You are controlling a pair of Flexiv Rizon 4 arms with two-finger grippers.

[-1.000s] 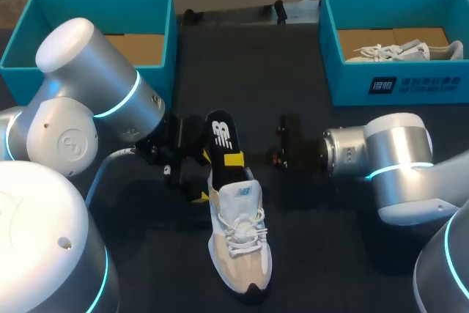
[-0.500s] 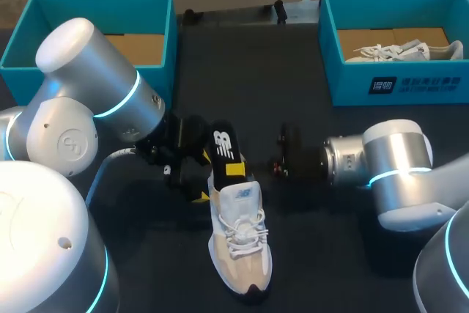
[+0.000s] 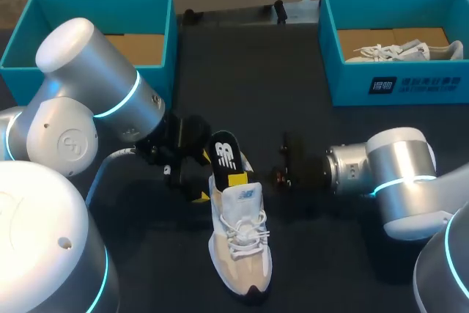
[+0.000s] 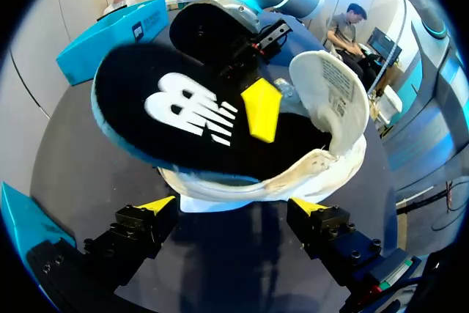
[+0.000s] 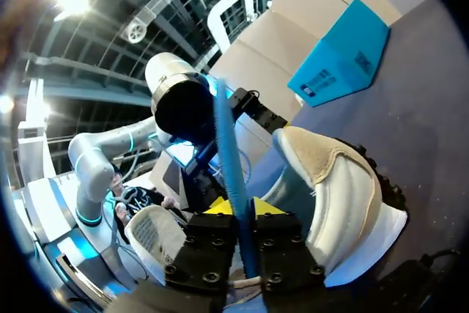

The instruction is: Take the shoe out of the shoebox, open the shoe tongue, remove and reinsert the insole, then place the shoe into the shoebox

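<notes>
A beige and white shoe [image 3: 239, 243] lies on the dark table, toe toward me. A black insole [image 3: 225, 155] with a white logo sticks up at a slant out of its heel opening. My right gripper [image 3: 236, 179] comes in from the right and is shut on the insole; its yellow tip shows on the insole [image 4: 190, 111] in the left wrist view. Seen edge-on, the insole [image 5: 229, 153] runs between the right gripper [image 5: 245, 209] fingers, beside the shoe [image 5: 338, 185]. My left gripper [image 4: 234, 207] stands open to the left of the shoe's heel [image 4: 322, 159], its fingers wide apart, not touching.
A teal shoebox [image 3: 163, 12] stands at the back left behind my left arm. A second teal shoebox [image 3: 352, 86] at the back right holds another pale shoe [image 3: 399, 51]. Bare dark table lies between the boxes and in front of the shoe.
The insole has slid down and toward me, deeper into the shoe's heel opening, carried by my right gripper. My right arm shifted slightly right. The left arm has stayed still.
</notes>
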